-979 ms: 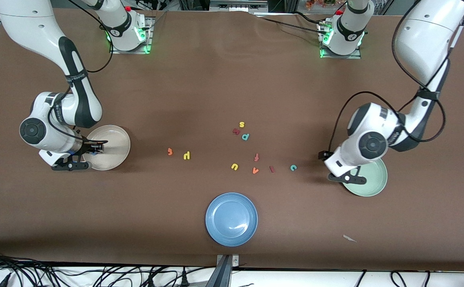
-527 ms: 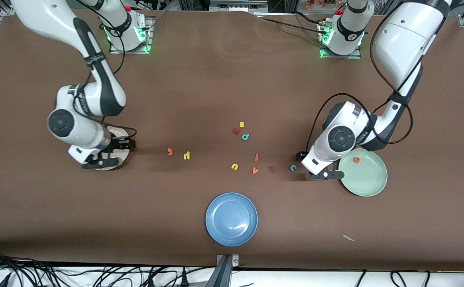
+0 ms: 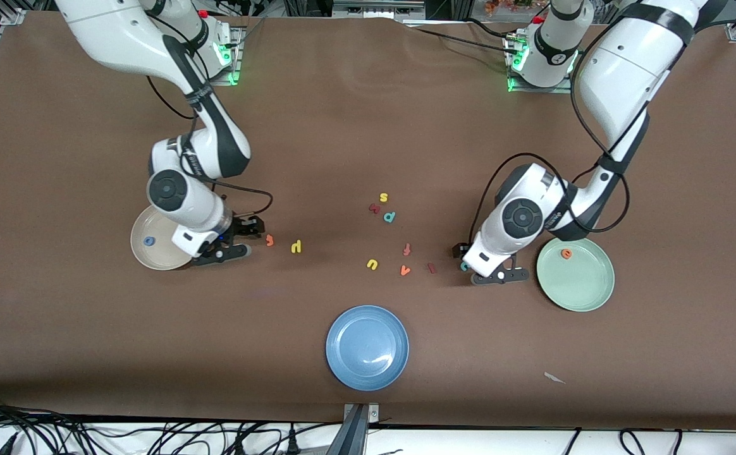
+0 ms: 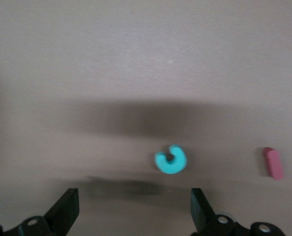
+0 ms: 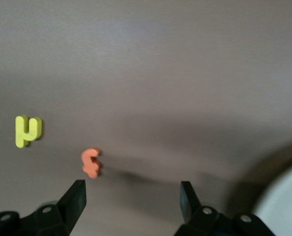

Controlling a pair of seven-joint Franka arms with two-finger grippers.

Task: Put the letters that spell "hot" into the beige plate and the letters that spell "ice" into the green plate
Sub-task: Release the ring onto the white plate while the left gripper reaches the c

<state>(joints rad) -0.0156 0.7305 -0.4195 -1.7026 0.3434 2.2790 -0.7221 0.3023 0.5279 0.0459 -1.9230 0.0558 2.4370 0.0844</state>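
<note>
The left hand [image 3: 467, 261] hangs low over the worktop [image 3: 355, 114], just beside the green plate [image 3: 586, 292] on the side toward the middle of the worktop, its fingers [image 4: 67, 209] spread wide with nothing between them. In the left wrist view the teal c [image 4: 170, 159] lies just ahead of the gap, with the dark red i [image 4: 273, 162] near it. The orange e [image 3: 566, 254] already sits in the green plate.

The right hand [image 3: 251, 235] hangs low just beside the beige plate [image 3: 143, 256], also on the side toward the middle of the worktop, fingers [image 5: 76, 197] apart and empty. The blue o [image 3: 148, 241] rests in the beige plate. The orange t [image 5: 91, 162] lies just ahead of the right hand, and the yellow h [image 5: 26, 130] a little past it toward the left arm's end.

Mid-worktop lie a yellow s [image 3: 383, 198], a teal p [image 3: 389, 217], a red f [image 3: 407, 249], a yellow u [image 3: 372, 264] and an orange v [image 3: 404, 270]. A blue plate [image 3: 343, 363] sits nearer to the front camera than all the letters.
</note>
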